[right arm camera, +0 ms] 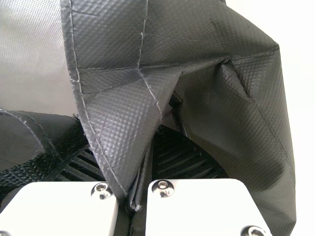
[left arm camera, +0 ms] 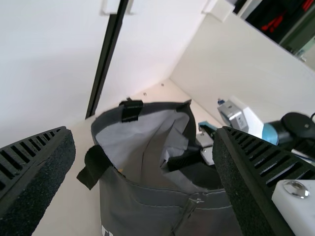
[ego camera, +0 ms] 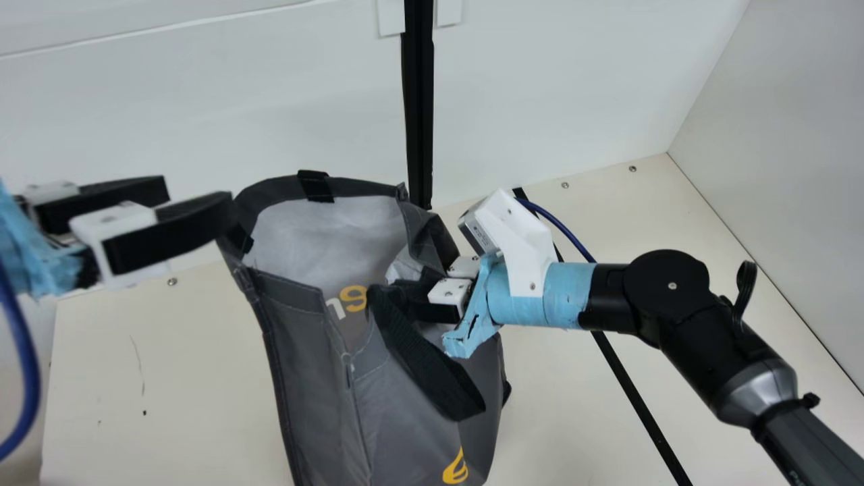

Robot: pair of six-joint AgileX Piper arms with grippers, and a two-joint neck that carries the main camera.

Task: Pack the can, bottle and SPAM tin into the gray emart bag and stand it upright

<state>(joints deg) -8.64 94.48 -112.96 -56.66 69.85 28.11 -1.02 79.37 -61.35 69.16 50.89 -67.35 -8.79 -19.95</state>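
Your R gripper (ego camera: 405, 291) is clenched on a folded bit of the gray emart bag (ego camera: 304, 385), at the rim on its R side; the fabric runs btwn the fingers in the R wrist view. Bag's upright on the table (ego camera: 169, 378), mouth up. Your L gripper (ego camera: 200, 189) is spread w/ nothing btwn its fingers, near the L rim.

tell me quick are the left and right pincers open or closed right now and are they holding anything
Left pincer: open, holding nothing.
Right pincer: closed on folded fabric by the mouth of the gray bag.
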